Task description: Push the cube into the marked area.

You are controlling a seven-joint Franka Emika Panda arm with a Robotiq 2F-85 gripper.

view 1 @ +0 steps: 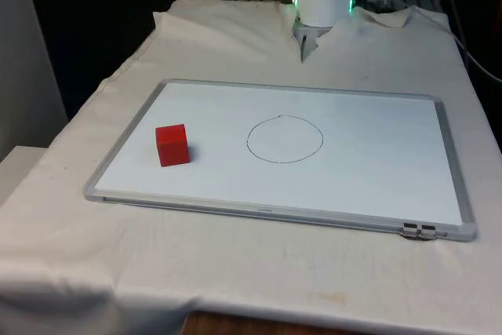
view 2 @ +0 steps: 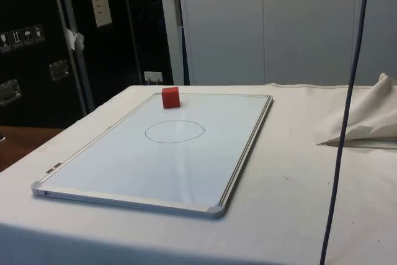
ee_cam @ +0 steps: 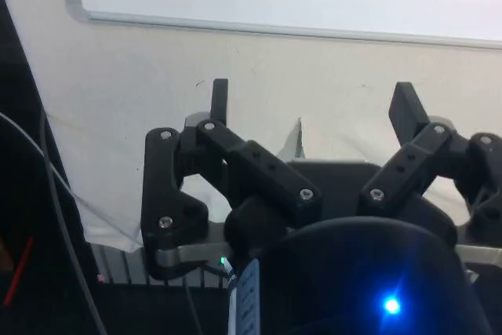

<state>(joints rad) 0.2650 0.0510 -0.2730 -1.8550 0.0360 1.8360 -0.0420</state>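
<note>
A red cube (view 1: pixel 172 144) sits on the whiteboard (view 1: pixel 376 170), towards the front view's left. In the side view the cube (view 2: pixel 170 97) rests near the board's far end. A thin hand-drawn circle (view 1: pixel 285 139) marks the area at the board's middle, a short way from the cube; the circle (view 2: pixel 174 131) has nothing inside it. My gripper (ee_cam: pixel 311 105) hangs over the white cloth beyond the board's far edge, well away from the cube. Its two black fingers (ee_cam: pixel 220 102) stand wide apart, open, with nothing between them.
The whiteboard's metal frame (view 1: pixel 259 209) makes a low rim around the board. The cloth bunches into folds (view 1: pixel 314 41) by the robot's base. A dark cable (view 2: pixel 344 122) hangs across the side view on the right.
</note>
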